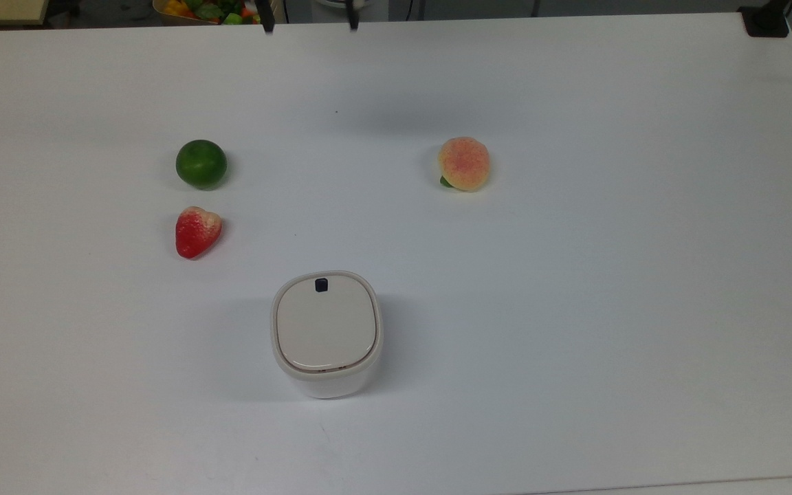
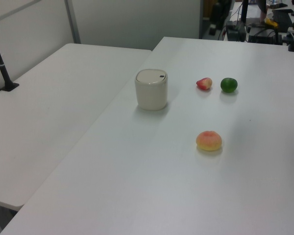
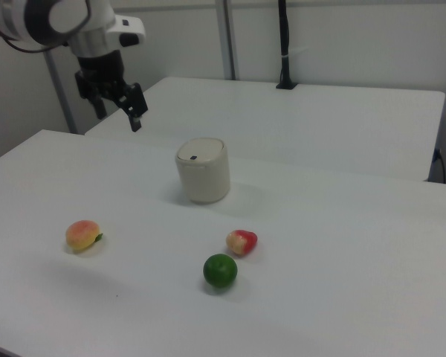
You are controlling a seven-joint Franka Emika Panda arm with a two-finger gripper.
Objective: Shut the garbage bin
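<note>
- I see the small white rounded-square plastic garbage bin (image 1: 326, 335) on the white table (image 1: 575, 275), in the lower middle of the top view; the smooth walls curve into rounded corners.
- Its flat beige lid (image 1: 325, 325) sits level inside the white rim and looks matte. The small black latch (image 1: 321, 284) is at the lid's far edge in the top view.
- The lid reads as closed in the left view (image 2: 151, 76) and the right view (image 3: 201, 152) too.
- The black two-finger gripper (image 3: 117, 110) hangs in the air up at the right view's left, well apart from the bin and holding nothing. Its fingers stand spread; one black fingertip (image 3: 135, 123) points down.
- A red strawberry-shaped fruit with a pale top (image 1: 196, 232) sits near the bin, toward the top view's left.
- A glossy round green lime-like fruit (image 1: 201, 163) is just beyond the strawberry.
- A fuzzy-looking orange-pink peach (image 1: 464, 163) sits toward the top view's right, well apart from the bin.
</note>
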